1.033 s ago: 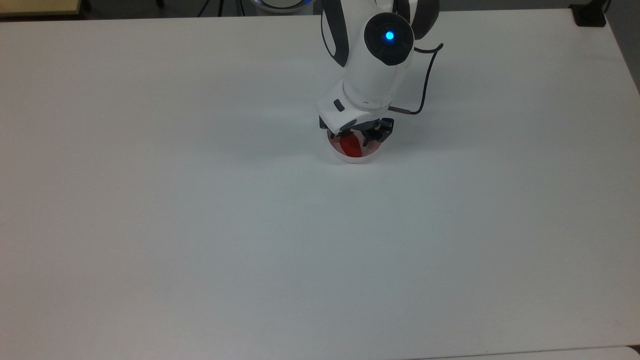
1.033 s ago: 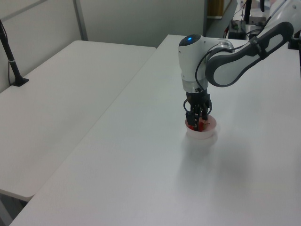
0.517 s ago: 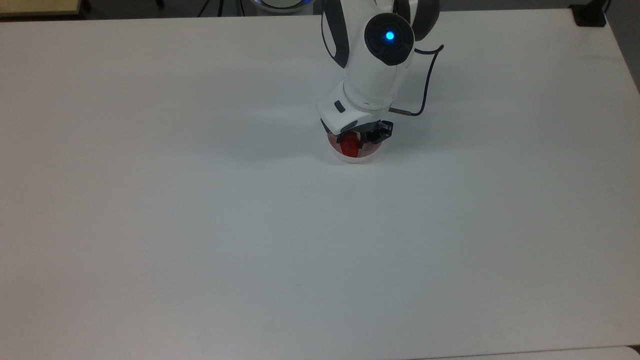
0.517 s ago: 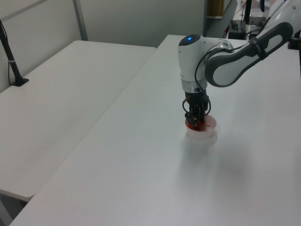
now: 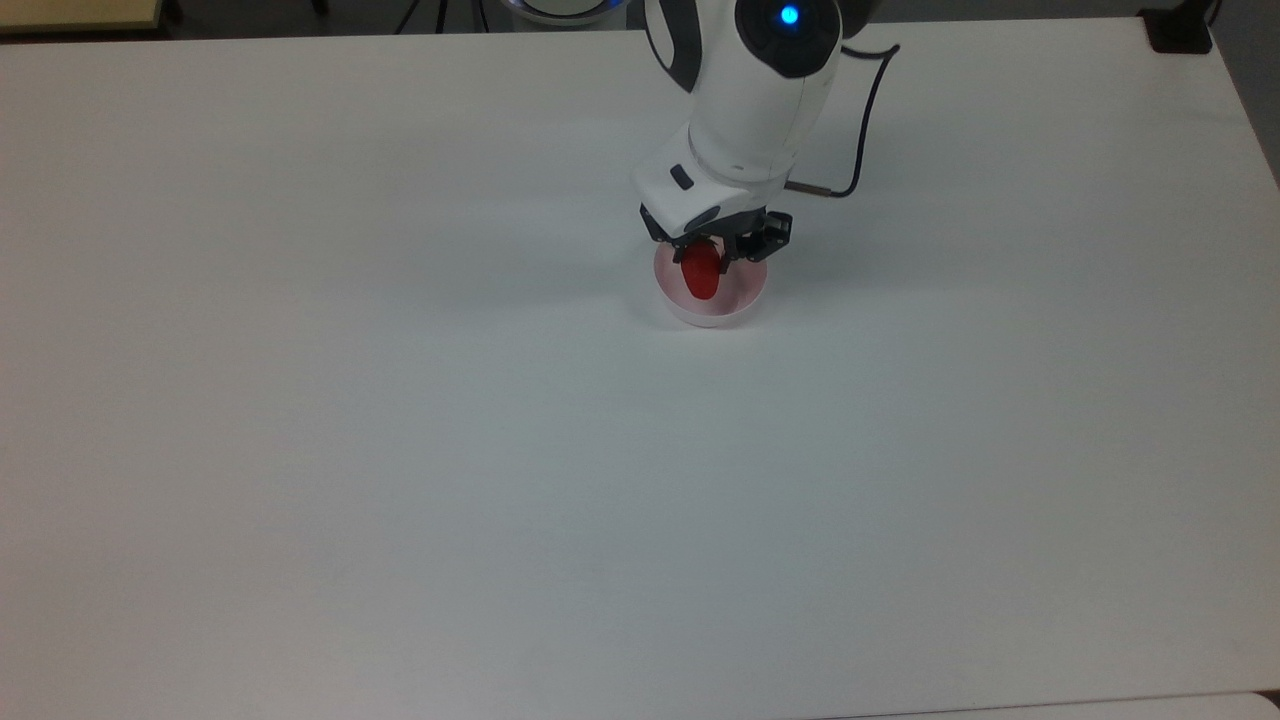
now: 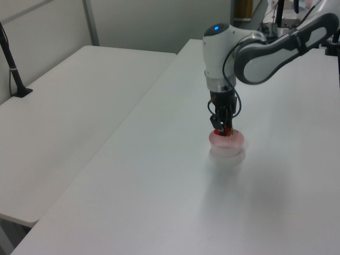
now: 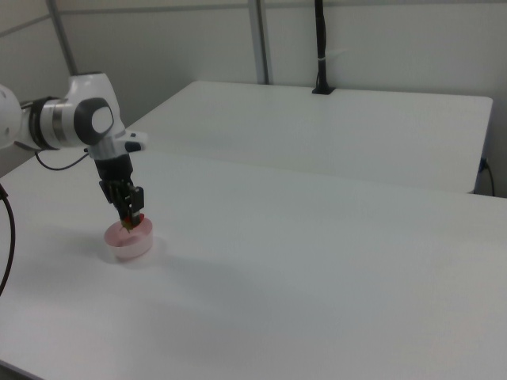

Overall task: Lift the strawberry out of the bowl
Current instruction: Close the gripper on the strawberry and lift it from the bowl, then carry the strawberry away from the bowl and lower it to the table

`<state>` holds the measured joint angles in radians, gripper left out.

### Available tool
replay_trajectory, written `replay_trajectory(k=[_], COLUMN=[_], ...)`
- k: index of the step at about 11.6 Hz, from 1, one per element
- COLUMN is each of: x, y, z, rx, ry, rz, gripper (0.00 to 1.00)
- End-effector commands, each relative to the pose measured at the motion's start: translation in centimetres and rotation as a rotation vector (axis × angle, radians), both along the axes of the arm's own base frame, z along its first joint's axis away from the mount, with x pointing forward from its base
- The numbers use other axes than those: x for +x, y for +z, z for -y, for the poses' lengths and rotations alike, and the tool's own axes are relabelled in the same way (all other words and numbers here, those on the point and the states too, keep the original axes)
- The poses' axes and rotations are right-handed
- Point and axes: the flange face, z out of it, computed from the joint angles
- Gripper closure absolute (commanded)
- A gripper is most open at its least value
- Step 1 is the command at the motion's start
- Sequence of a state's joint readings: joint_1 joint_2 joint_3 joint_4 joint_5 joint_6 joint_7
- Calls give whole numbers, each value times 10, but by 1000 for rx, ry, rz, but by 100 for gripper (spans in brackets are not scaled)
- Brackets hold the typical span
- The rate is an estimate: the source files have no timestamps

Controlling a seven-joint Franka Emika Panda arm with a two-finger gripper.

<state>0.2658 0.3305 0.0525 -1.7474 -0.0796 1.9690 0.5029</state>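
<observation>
Gripper (image 5: 712,262) is clamped on the strawberry (image 5: 701,272), hanging just above the bowl (image 5: 745,300) — basically done, just needs more height.

A wide white table (image 5: 400,450) is filling the top view. In the left view, a second white table (image 6: 79,106) is standing beside it, a black post (image 6: 11,64) rising from its left edge.

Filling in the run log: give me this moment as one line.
phase: lifting | pincer: shut on strawberry | strawberry: raised above bowl | bowl: on table
</observation>
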Motion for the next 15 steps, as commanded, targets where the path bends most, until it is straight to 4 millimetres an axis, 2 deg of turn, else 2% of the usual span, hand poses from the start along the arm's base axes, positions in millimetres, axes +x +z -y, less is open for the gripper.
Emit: replay_trajectory(k=[1,3,6,7,9,10,12,14,15], x=[2,12,33,39,50,53,54,54,54], y=[27,31,22,15,-1,-16,-34,-35,-31], z=[14,45,112,134,162,169,180,184,185], rx=[-15,-15,-65,-61,-55,-63,-72,-72,-73], ry=[99,140,207,208,211,212,204,198,197], rz=[-41,-44,0,6,39,29,6,4,10], gripper=[62,62,62,62,62,62,58,50,40])
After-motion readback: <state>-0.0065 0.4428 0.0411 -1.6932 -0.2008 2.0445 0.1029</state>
